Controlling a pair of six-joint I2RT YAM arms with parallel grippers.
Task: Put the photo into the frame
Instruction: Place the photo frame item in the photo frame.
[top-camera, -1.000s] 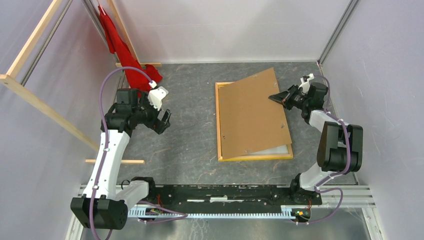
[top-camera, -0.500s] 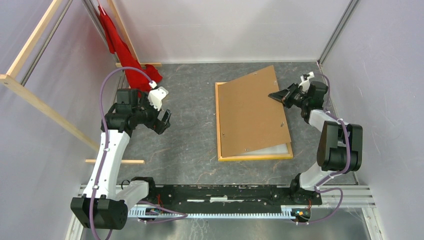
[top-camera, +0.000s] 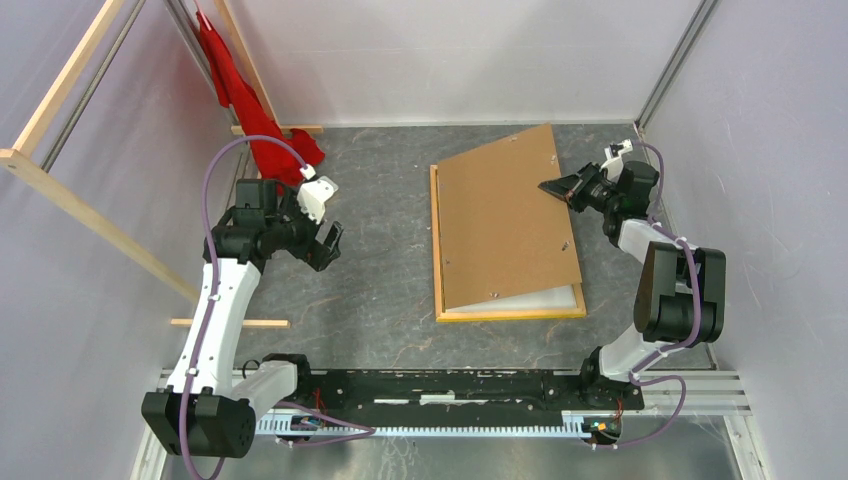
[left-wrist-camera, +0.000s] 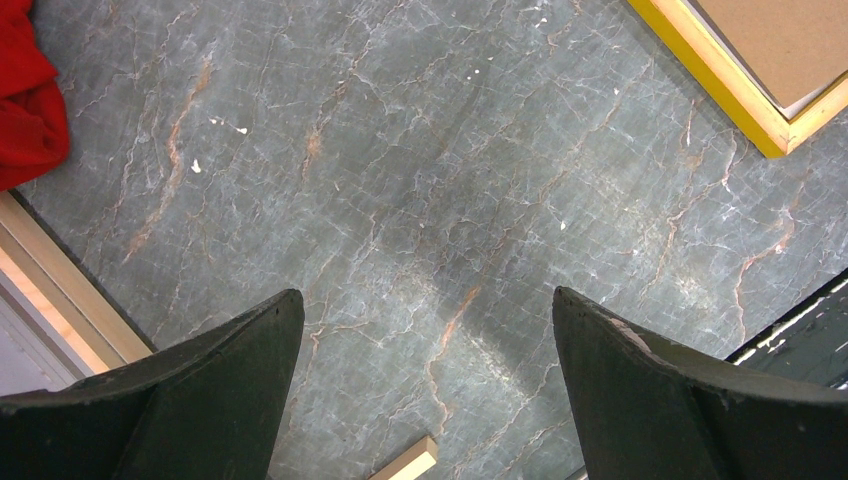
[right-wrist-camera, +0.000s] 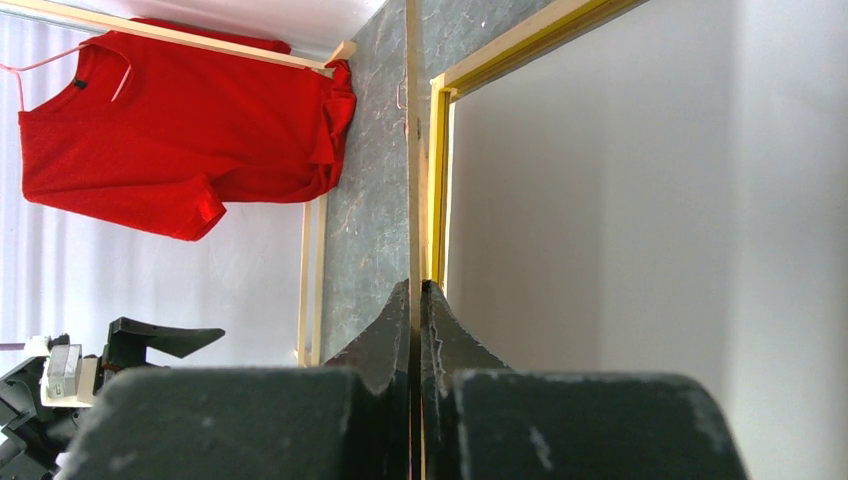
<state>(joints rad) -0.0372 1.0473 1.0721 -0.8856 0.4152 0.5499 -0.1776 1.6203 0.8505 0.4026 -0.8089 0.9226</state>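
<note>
Top view: with right end effector (top-camera: 548, 188) pinching the raised edge of the board (top-camera: 505, 225), lower it over the photo (top-camera: 545, 298) lying white-side-up in the frame (top-camera: 510, 315). Left wrist: leave left end effector (left-wrist-camera: 428, 300) spread above worktop (left-wrist-camera: 400, 150). Right wrist: align board within frame.

Brown backing board (top-camera: 505, 225) tilted, right edge raised off the grey marbled counter (top-camera: 380, 260). Red shirt (top-camera: 240, 100) hangs far left of me on wooden rack (top-camera: 90, 213). Wooden rack foot (top-camera: 228, 323) near left.
</note>
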